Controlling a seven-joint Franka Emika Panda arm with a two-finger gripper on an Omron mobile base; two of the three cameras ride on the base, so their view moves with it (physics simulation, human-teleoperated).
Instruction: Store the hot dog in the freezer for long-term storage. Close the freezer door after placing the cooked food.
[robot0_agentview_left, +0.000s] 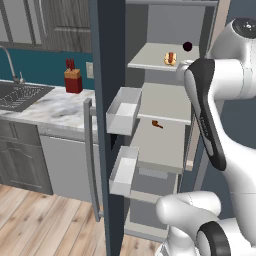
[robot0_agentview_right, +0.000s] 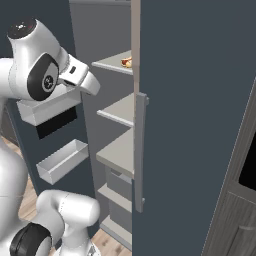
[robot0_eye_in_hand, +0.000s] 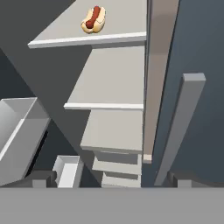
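i see the hot dog (robot0_eye_in_hand: 93, 19) lying on a high shelf (robot0_eye_in_hand: 109, 38) in the freezer (robot0_agentview_left: 165, 100), near its front edge. the freezer door (robot0_agentview_left: 107, 125) stands open. my pincer (robot0_eye_in_hand: 112, 178) is open wide and holds nothing.

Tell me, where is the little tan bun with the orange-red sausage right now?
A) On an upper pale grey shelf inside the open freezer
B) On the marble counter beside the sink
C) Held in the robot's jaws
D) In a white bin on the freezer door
A: the tan bun with the orange-red sausage lies on an upper pale grey shelf of the slate-blue freezer, apart from the door's white bins.
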